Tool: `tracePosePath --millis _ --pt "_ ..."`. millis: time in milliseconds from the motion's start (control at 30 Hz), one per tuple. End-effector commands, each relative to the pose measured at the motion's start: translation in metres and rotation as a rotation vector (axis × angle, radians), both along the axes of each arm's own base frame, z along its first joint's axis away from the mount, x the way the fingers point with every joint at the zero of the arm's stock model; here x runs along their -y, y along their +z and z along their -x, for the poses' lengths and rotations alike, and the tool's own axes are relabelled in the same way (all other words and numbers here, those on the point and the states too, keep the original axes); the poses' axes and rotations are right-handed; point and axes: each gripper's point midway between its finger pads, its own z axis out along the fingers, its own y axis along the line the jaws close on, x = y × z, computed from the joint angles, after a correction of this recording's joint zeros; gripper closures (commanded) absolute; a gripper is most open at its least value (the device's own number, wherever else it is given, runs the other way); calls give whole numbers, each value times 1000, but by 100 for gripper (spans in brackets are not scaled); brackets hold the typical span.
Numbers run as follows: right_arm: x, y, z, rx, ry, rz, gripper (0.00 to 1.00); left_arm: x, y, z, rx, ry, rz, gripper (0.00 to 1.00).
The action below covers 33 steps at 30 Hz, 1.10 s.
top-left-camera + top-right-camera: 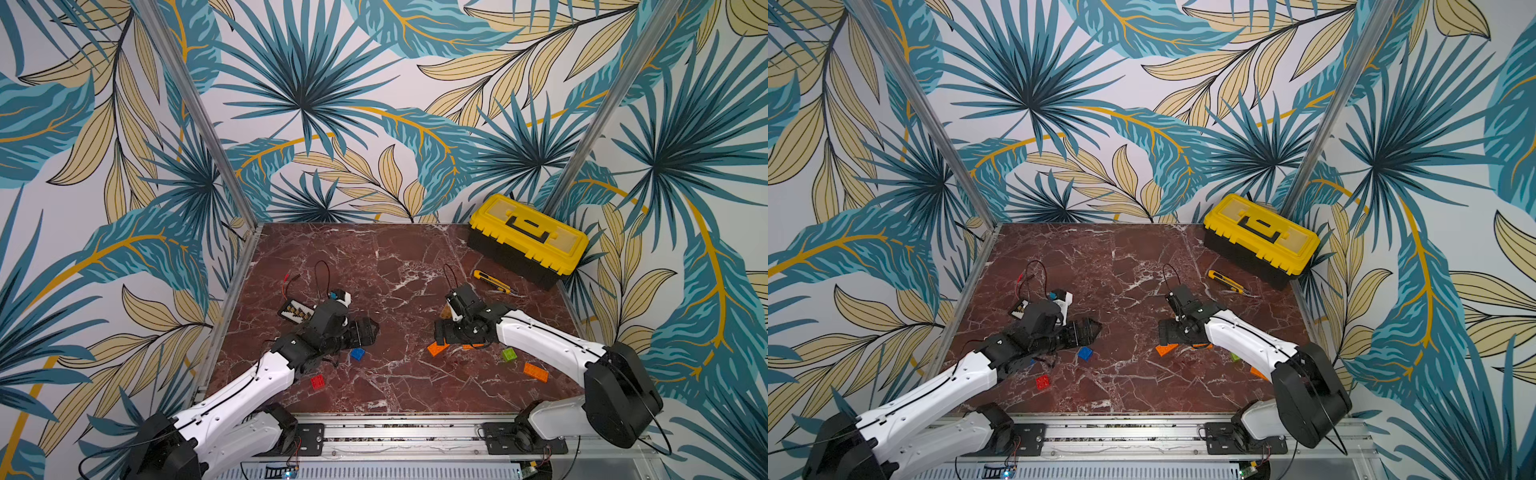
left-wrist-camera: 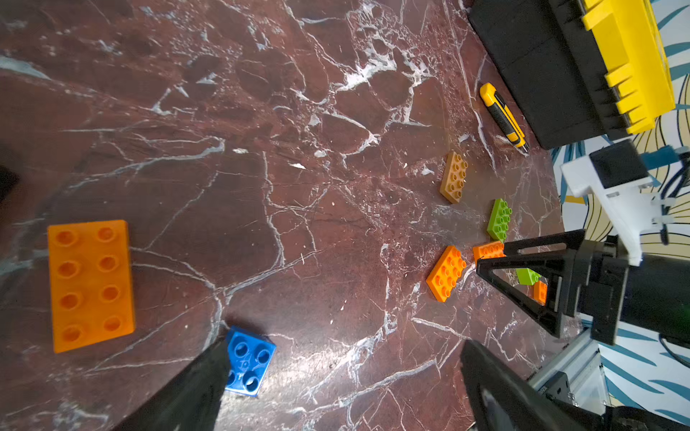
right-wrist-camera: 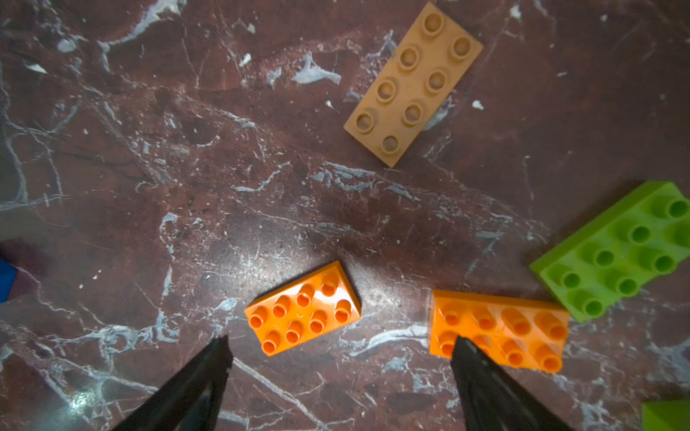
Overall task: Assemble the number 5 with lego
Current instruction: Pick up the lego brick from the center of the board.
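Right of middle on the red-brown veined marble counter [image 1: 395, 266], my right claw [image 3: 341, 345] is spread wide, gripping nothing. A glossy orange studded oblong brick [image 3: 303, 309] lies just ahead between its fingertips, clear of both. One fingertip overlaps a second orange oblong [image 3: 522, 328]; contact unclear. Lime-green oblong [image 3: 616, 253] beside that, dull tan oblong [image 3: 412, 84] farther off. My left claw [image 2: 345, 345], also spread, has a small blue square brick [image 2: 254, 354] at one fingertip. Yellow-and-black utility knife [image 1: 492, 282] and yellow-lidded black toolbox [image 1: 528, 237] lie toward the far right corner.

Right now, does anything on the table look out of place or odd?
Nothing spilled or broken. The lego bricks lie scattered at mixed angles, none visibly joined. Two strays: a utility knife loose beside the toolbox, and a small black board trailing loose wires.
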Motion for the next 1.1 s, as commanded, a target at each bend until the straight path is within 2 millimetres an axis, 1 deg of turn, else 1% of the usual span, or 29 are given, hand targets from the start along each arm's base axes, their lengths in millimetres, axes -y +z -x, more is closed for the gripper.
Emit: tracePosePath --millis 0,233,367,467,633,733,800,867,1067 --pt "-2 -7 5 -15 44 12 5 -14 -9 7 -16 43 -34 0" --pt "-10 -24 10 -90 105 28 5 -25 -16 13 -37 66 -74 0" --pt "-10 -32 10 -121 143 67 1 -27 -18 15 -44 72 -84 0" --pt "-13 -32 8 -119 168 75 1 -28 -18 15 -43 75 -91 0" --pt "-20 -28 6 -97 219 80 1 -29 -19 15 -45 77 -100 0" --pt "-24 -30 8 -116 252 85 1 -29 -19 14 -45 78 -102 0" --pt "-31 -33 12 -136 270 66 1 -29 -20 13 -47 80 -104 0" --pt "-34 -37 15 -145 277 68 1 -29 -20 13 -49 78 -107 0" --pt "-27 -46 18 -165 267 148 9 -30 -23 15 -59 77 -118 0"
